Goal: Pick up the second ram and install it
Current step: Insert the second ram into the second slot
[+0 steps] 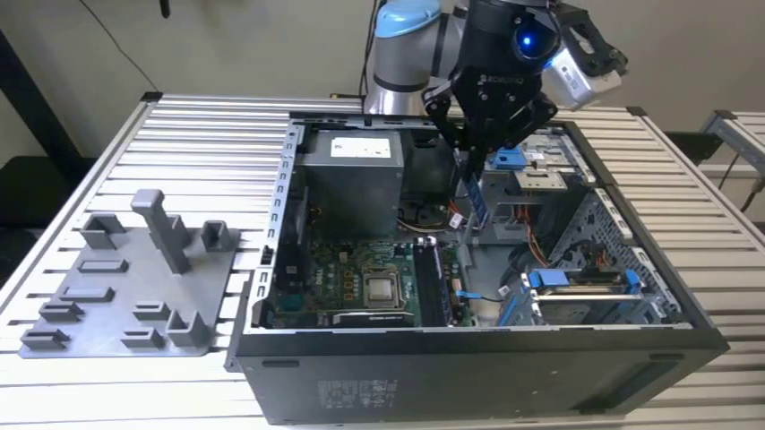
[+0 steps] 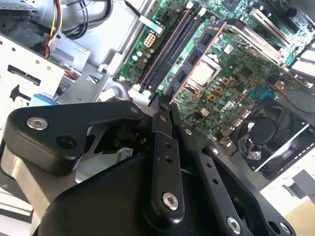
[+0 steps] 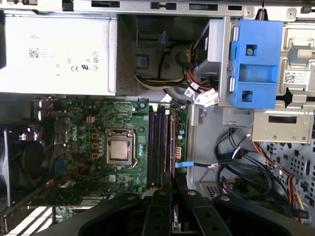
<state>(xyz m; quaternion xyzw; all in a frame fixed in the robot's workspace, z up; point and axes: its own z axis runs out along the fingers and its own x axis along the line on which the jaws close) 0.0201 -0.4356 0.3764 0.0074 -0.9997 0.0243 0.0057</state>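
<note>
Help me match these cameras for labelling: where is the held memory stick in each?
Exterior view: second ram hangs upright below the end effector.
First wrist view: edge-on, beside the memory slots.
Second wrist view: edge-on, between memory slots and processor.
Shared landmark: the processor.

Robotics lab bench: slatted aluminium table point(image 1: 179, 125), opened computer tower point(image 1: 478, 381) at centre, grey jig plate point(image 1: 120, 309) at 9 o'clock, robot arm point(image 1: 400, 45) at 12 o'clock.

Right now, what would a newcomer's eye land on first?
The black gripper hanging over the open computer case, pinching a memory stick on edge above the motherboard. Then the grey plastic tray beside the case, at the exterior view's left, on the slatted table.
</note>
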